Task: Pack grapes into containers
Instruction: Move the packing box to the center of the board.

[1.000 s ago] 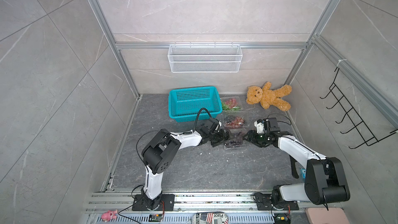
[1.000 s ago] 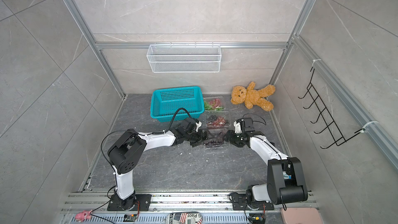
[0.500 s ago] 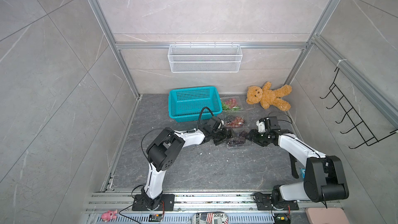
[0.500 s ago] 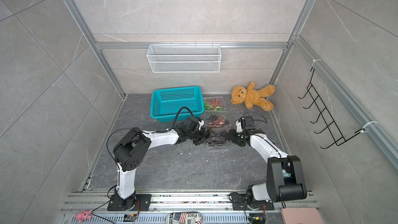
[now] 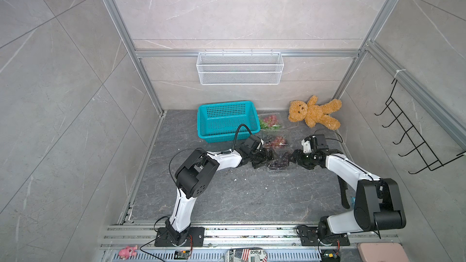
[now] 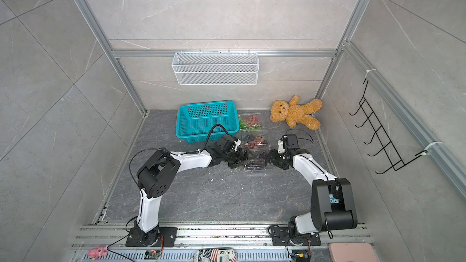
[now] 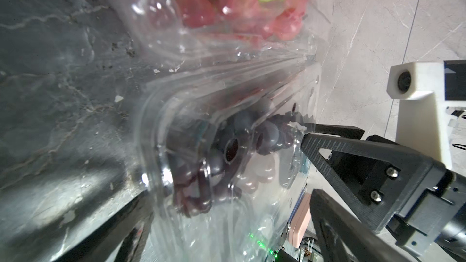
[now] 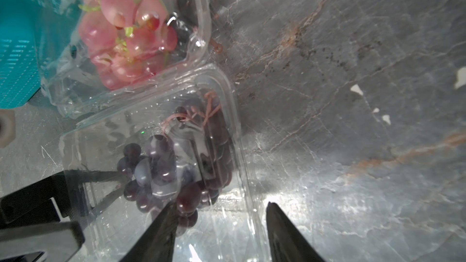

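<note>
Dark grapes [image 8: 161, 172] lie in the nearest box [image 5: 277, 169], at the basket's [image 5: 227, 104] five o'clock; left gripper [image 5: 265, 158] at its nine, jaws wide; right gripper [image 5: 293, 158] at three, jaws apart astride the rim; we would press the lid down evenly.

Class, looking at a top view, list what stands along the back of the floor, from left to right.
teal basket → clear container of green and red grapes → teddy bear
</note>
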